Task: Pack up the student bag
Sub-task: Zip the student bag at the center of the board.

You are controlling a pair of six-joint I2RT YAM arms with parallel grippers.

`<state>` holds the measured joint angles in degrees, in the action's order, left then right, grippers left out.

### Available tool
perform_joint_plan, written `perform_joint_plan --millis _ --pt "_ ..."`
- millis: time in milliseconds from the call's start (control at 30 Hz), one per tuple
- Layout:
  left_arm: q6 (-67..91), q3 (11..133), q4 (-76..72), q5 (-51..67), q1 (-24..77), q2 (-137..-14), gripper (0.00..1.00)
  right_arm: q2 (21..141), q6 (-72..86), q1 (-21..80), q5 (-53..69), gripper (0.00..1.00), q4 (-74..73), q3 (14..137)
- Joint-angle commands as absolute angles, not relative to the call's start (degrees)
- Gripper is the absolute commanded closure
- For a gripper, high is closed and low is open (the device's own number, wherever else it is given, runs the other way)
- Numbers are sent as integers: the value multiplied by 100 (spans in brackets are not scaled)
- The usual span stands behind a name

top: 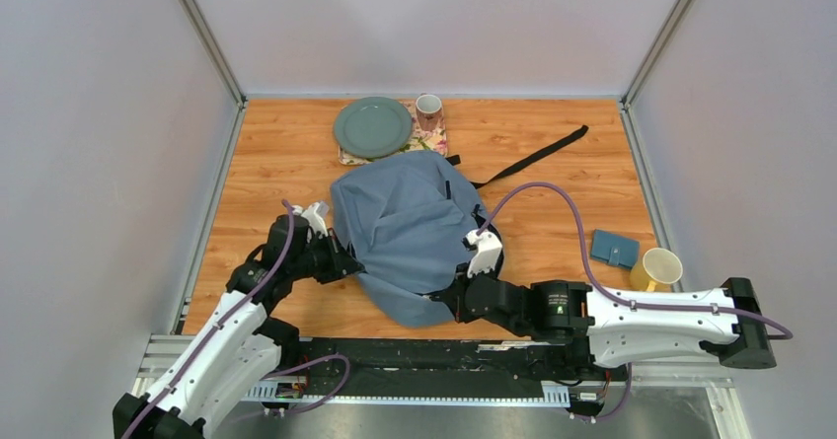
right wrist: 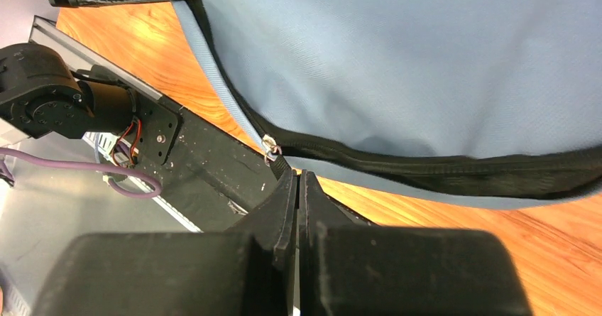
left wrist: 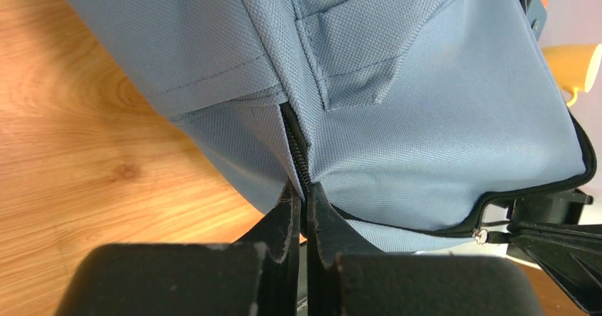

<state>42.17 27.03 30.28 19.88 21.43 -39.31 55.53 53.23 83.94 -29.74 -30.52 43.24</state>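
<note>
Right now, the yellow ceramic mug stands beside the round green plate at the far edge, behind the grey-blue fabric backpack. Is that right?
Not quite. The top external view shows the yellow ceramic mug at the right edge, next to a blue wallet; a white patterned cup stands beside the round green plate, behind the grey-blue fabric backpack.

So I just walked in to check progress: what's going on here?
Both arms are on the student bag, lying on the table. The left gripper pinches the bag's fabric at its zip, and the right gripper is shut on the zip pull. The zip looks partly open; a plate, mug and wallet sit outside.
</note>
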Motion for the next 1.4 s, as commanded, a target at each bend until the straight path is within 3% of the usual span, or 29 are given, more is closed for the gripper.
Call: perform_joint_plan --millis 0,400,500,533,600,633,1000,1367 --pt "3613 2997 3243 1283 1592 -3850 100 5151 5458 8438 -3375 100 -3515 4254" --pt "3428 3094 3375 1924 949 -3841 100 4729 5678 8438 -3665 100 -3858 4113" --pt "3489 3111 3436 2152 914 -3789 74 4728 5625 8438 -3674 100 -3753 4122" --pt "3550 3111 3437 2371 914 -3736 54 4746 5564 8446 -3630 100 -3692 4122" --pt "3821 3015 3332 2635 914 -3517 35 4798 5502 8438 -3577 100 -3525 4140" --pt "3893 2989 3322 2854 914 -3429 20 4825 5476 8438 -3560 100 -3472 4148" --pt "5115 2399 4209 3121 923 -1917 19 5212 5150 8438 -3410 100 -3023 4307" --pt "4966 2689 4772 2927 923 -2047 19 5300 5159 8438 -3401 100 -2883 4315"
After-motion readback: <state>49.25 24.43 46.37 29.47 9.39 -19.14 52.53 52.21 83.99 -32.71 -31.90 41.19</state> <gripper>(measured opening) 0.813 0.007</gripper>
